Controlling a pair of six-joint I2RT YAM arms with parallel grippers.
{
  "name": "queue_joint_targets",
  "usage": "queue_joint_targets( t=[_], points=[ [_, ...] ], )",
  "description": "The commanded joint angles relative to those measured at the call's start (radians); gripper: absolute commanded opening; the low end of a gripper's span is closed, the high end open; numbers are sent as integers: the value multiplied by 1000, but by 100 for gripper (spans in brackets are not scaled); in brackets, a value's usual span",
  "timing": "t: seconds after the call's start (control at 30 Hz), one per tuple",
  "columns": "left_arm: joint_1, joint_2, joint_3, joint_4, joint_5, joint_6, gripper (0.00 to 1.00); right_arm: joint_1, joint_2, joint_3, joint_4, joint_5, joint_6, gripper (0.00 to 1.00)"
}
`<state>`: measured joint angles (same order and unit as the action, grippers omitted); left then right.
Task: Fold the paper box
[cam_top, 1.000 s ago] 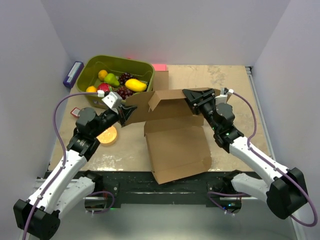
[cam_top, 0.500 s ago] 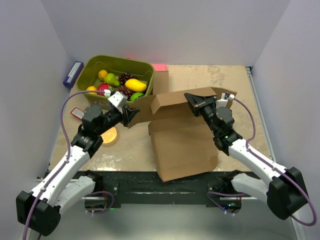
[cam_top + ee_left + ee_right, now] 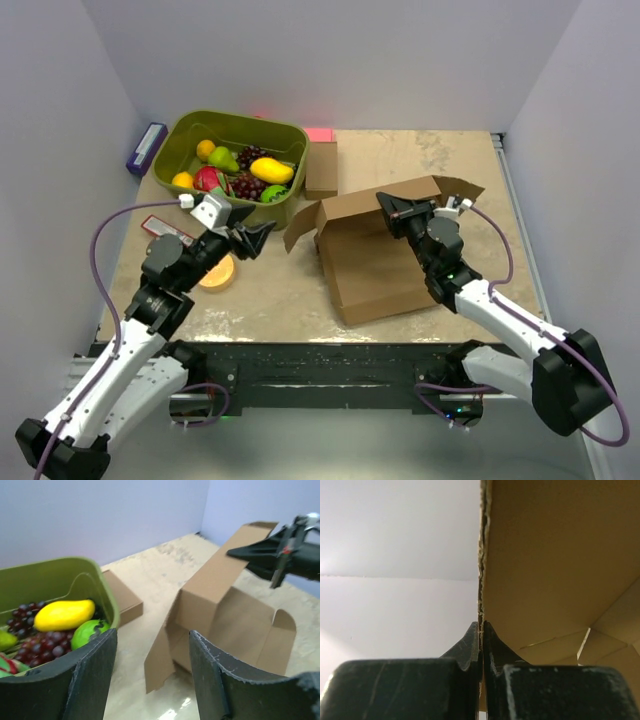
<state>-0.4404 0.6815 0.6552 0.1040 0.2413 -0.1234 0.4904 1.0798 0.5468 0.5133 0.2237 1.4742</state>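
Right gripper (image 3: 392, 207) clamped on raised panel edge of paper box (image 3: 378, 272). Left gripper (image 3: 258, 238) fingers apart, holding nothing, near box's side flap, beside green bin (image 3: 183, 134).

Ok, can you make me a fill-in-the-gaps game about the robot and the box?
The right gripper is ____ on the paper box. The left gripper is ____, holding nothing. The green bin is full of ____.
Missing words: shut, open, fruit.
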Motion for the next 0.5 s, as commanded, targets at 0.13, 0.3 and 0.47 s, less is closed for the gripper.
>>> queue_joint_targets(
  t=[0.13, 0.3, 0.47],
  points=[
    [-323, 15, -98, 123, -155, -142, 61, 0, -38, 10, -87, 120, 12, 0],
    [-592, 208, -120, 230, -356, -82, 61, 2, -31, 62, -208, 163, 23, 0],
    [-623, 384, -135, 408, -358, -76, 53, 2, -38, 73, -252, 171, 29, 0]
  ],
)
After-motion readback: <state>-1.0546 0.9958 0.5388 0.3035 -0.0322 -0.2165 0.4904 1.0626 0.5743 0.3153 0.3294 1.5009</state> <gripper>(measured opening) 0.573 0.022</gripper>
